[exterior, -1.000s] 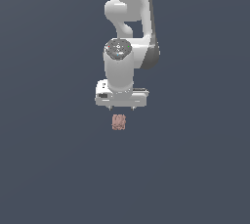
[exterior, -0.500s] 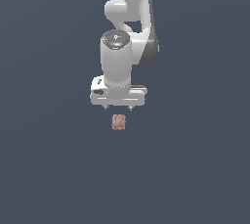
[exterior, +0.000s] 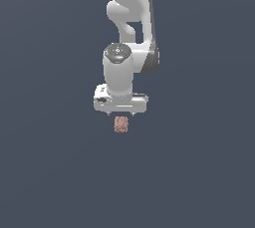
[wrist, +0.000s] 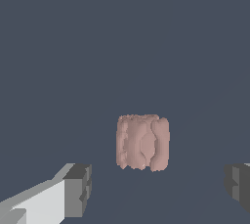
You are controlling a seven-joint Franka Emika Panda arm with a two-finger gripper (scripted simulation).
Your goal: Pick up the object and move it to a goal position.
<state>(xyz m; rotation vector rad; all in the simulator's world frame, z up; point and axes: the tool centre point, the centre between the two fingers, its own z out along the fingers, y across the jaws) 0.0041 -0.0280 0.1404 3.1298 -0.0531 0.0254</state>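
Directly under the white Panda gripper (exterior: 121, 114), at its 6 o'clock in the exterior view, sits the small pinkish-brown lumpy clump (exterior: 121, 124) on the dark floor, between wide-spread grey fingertips (wrist: 78, 190), long axis seemingly upright, jaws gripping nothing.

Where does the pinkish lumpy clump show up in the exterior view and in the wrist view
Exterior view: the clump sits near the picture's middle, just under the white hand.
Wrist view: the clump is a little below centre, lying in the gap between the two dark fingertips.
Shared landmark: the open hand itself, straddling the clump without touching it.
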